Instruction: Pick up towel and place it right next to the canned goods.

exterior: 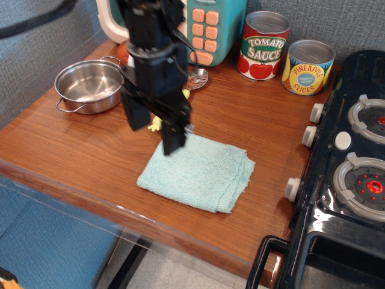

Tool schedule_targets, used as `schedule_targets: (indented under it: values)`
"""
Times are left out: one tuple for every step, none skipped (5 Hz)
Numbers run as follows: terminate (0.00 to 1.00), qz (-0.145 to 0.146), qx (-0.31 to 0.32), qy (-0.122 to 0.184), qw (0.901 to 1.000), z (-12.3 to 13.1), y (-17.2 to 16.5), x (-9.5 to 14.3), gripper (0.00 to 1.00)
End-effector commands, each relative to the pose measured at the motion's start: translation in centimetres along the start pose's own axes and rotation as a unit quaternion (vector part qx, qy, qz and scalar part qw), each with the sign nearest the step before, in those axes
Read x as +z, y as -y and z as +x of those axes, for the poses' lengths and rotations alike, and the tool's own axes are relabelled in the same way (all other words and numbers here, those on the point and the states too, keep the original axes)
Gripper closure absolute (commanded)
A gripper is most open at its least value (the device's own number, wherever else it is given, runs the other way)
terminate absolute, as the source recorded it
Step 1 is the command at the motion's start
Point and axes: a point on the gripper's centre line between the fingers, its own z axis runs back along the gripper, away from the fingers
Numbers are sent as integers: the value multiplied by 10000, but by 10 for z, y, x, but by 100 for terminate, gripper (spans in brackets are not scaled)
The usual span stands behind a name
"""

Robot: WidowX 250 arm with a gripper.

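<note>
The hand point(155, 133) hangs over the back-left corner of the towel point(197, 170), its two dark fingers point(173, 136) spread wide with nothing between them. The towel lies flat and folded near the front edge of the counter point(72, 144), well apart from the cans point(287, 55), which stand at the back right against the wall, just beside the stove point(355, 174).

The step in hand looks like the approach for the grasp, with the pick not yet made. To do it well, I would bring the hand down with one finger on each side of a fold or edge, press lightly into the cloth so the tips gather several layers, and only then close. A pinch on the top layer alone would likely let the towel unfold and trail when lifted. The spoon point(197, 77), partly hidden behind the arm, lies close to the towel's back edge, so the left finger should stay clear of it. Lift high enough that the hanging cloth passes above the counter, then set it down just in front of the cans without knocking them.
</note>
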Motion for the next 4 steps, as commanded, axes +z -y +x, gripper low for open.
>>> schedule_targets:
  values:
    - [0,197,-70,125,9997,-8,21,-12,0]
    - [0,337,52,83,9994,-6,20,-29,0]
    - [0,377,232,124,9989,-7,13,-37,0]
    - [0,449,360,132,9983,-8,3,-47,0]
